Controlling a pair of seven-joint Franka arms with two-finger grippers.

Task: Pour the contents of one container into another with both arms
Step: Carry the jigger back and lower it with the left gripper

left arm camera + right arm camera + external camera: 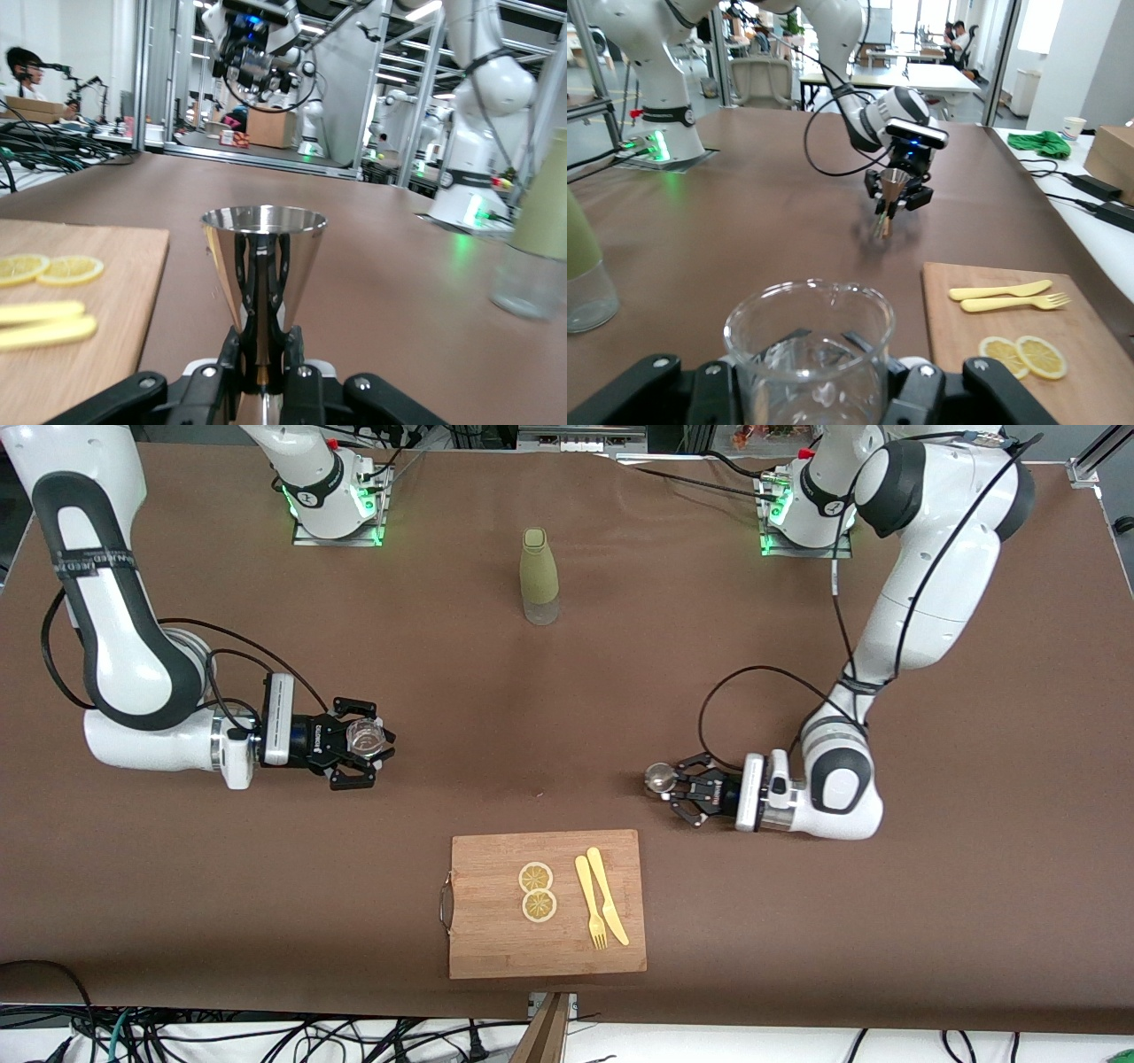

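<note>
Nearest you lies the cutting board [547, 903] with lemon slices [537, 891] on the brown table [567, 691]. Your left gripper [675, 786] clamps the jigger [660, 778] upright at its waist, toward the left arm's end. Your right gripper [361, 751] grips the glass cup [364, 736] upright, toward the right arm's end.

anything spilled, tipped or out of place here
Nothing stands out. The left tool holds the silvery hourglass metal jigger upright, the right tool holds the small clear glass cup upright, and the brown table shows no spill. The olive-green bottle stands straight.
</note>
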